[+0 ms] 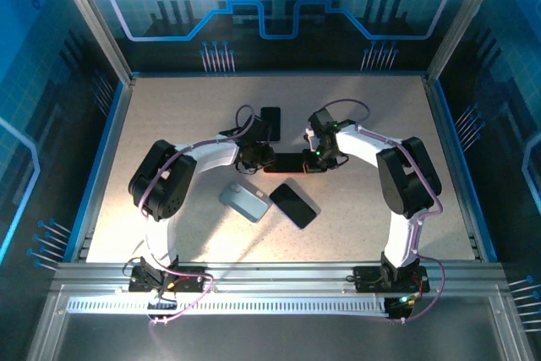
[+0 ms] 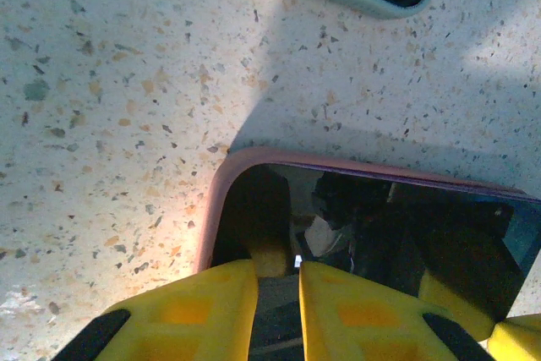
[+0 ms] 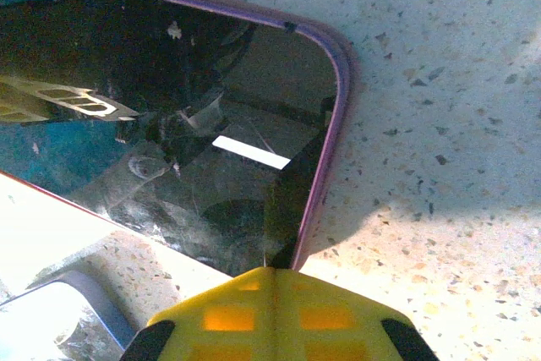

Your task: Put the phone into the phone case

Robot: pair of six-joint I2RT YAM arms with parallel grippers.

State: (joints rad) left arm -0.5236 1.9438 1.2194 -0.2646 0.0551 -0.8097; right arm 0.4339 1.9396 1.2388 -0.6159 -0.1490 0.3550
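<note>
At mid-table (image 1: 169,124), between the two arms, the phone (image 1: 292,162) lies flat and screen up inside a pink case (image 2: 211,209), its long axis running left to right, parallel to the near edge. The left gripper (image 2: 277,270) sits over its left short end with the yellow fingers (image 2: 211,302) only a narrow slit apart; whether they pinch anything I cannot tell. The right gripper (image 3: 275,272) is fully closed, its tip touching the long edge near the right-end corner. Nearer the bases lie a pale blue case (image 1: 244,202) and, just beside it, a bare black phone (image 1: 292,205) set diagonally.
</note>
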